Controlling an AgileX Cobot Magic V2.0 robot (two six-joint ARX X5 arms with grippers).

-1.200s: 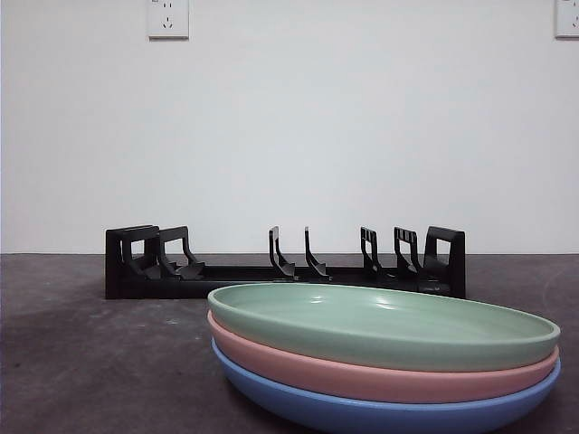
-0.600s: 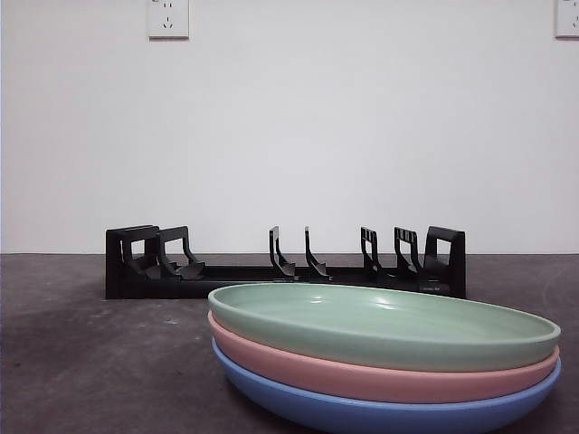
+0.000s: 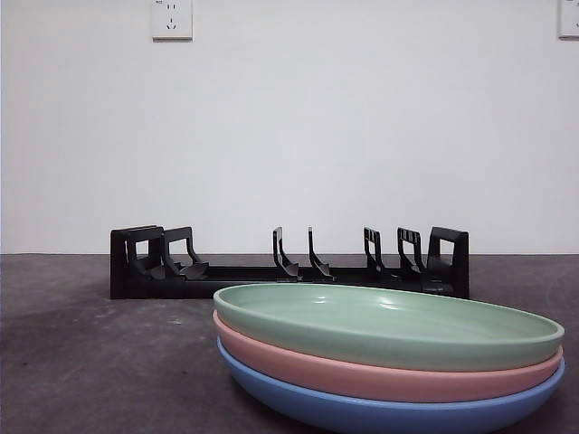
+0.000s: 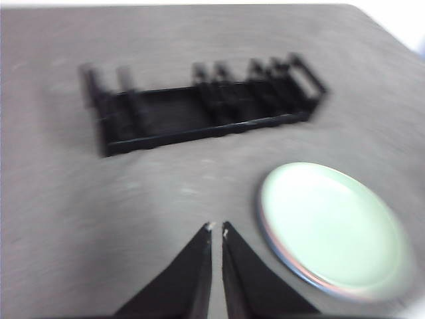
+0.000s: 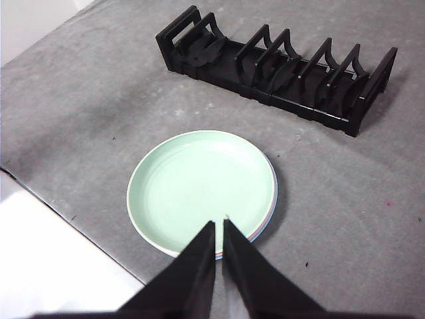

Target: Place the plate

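Observation:
Three plates lie stacked near the table's front: a green plate on top, a pink plate under it and a blue plate at the bottom. The green plate also shows in the right wrist view and, blurred, the green plate in the left wrist view. Behind the stack stands an empty black dish rack. My left gripper hangs shut high above the bare table beside the stack. My right gripper hangs shut high above the stack's near rim. Neither holds anything.
The grey table runs back to a white wall with a power socket. The table's edge passes close to the plates in the right wrist view. The rack has several upright slots.
The front picture has shifted a few pixels to the right. The plates and rack stand as before. The left wrist picture is blurred by motion.

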